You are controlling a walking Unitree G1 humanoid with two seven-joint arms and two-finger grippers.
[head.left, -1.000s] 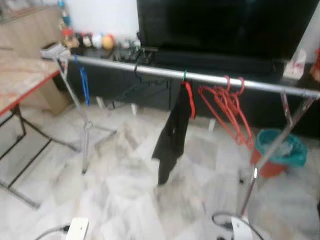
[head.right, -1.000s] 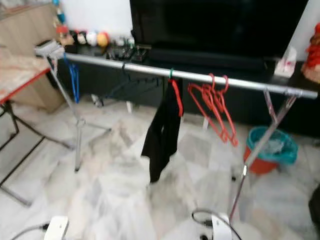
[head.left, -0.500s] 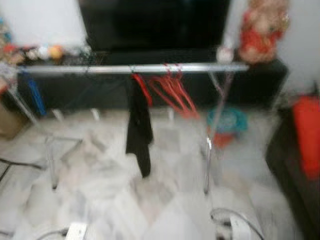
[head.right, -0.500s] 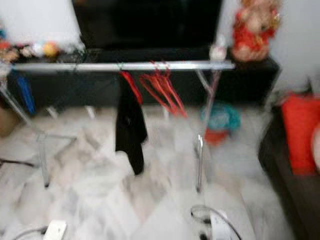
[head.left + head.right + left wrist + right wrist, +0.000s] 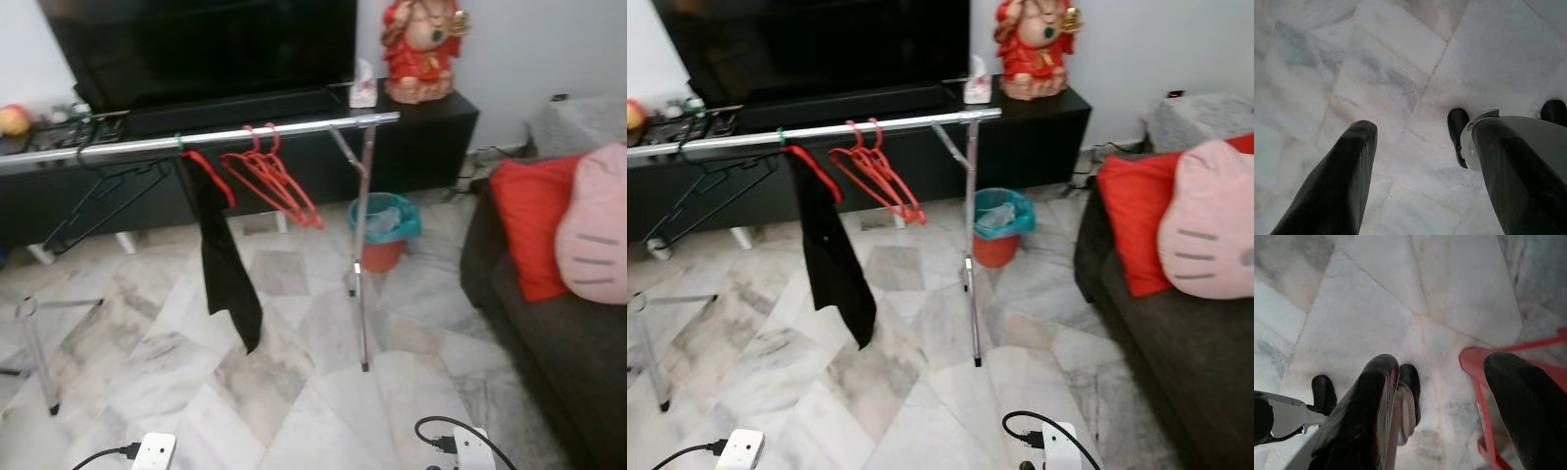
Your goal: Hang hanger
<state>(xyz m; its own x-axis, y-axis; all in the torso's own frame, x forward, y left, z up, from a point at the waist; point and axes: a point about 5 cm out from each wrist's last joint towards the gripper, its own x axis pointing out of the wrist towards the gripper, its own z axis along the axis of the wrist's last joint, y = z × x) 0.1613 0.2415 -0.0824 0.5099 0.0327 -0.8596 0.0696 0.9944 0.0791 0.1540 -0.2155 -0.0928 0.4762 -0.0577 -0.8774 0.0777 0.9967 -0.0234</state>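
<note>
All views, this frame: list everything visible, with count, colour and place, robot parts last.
Rail: one, silver, on metal legs across the marble floor.
Red hangers: a bunch, count unclear, hooked on the rail.
Black garment: one, hanging from a red hanger on the rail.
Black hanger: at least one, towards the rail's left end.
TV: one, black, on the black cabinet.
Figure: one, red, on the cabinet.
Bin: one, orange with teal liner, behind the rail's leg.
Sofa: one, dark, at right, with red cushion and pink cushion.
Hanger: one, red, by the right gripper's fingers.
Left gripper: open, over the floor.
Right gripper: fingers apart, over the floor.
</note>
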